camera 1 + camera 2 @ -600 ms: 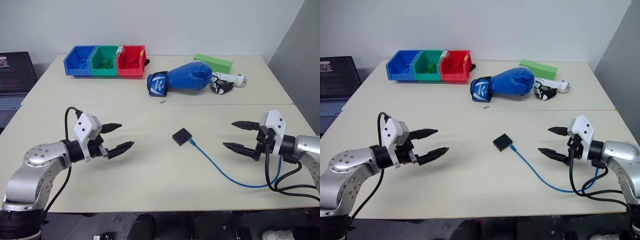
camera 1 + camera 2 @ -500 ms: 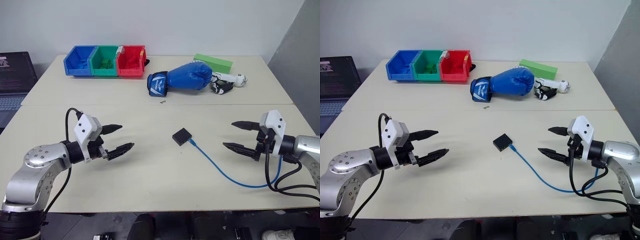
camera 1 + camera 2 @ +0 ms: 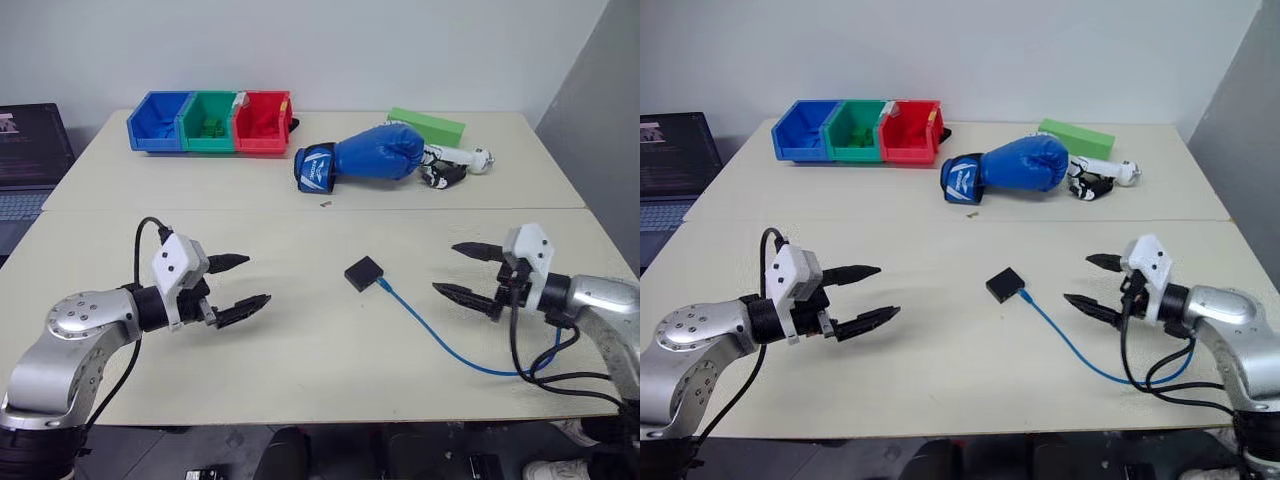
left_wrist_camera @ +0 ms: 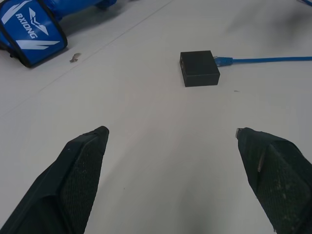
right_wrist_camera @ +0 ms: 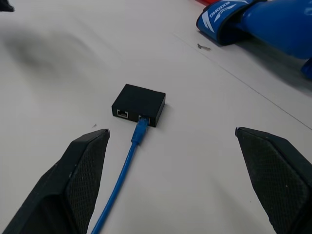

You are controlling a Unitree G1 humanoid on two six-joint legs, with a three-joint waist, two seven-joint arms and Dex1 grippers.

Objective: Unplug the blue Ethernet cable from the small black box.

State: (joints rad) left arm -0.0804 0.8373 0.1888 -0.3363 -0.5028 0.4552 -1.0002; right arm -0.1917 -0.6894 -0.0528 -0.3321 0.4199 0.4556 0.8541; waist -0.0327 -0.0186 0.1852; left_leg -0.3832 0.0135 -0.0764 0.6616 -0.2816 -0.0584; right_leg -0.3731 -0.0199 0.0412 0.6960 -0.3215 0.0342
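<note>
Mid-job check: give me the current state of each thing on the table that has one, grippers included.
blue Ethernet cable: plugged into one port of the box, lying slack on the table.
small black box: flat on the table, second port empty.
left gripper: open, holding nothing.
right gripper: open, holding nothing.
blue boxing glove: lying on its side.
coloured bins: upright, side by side.
</note>
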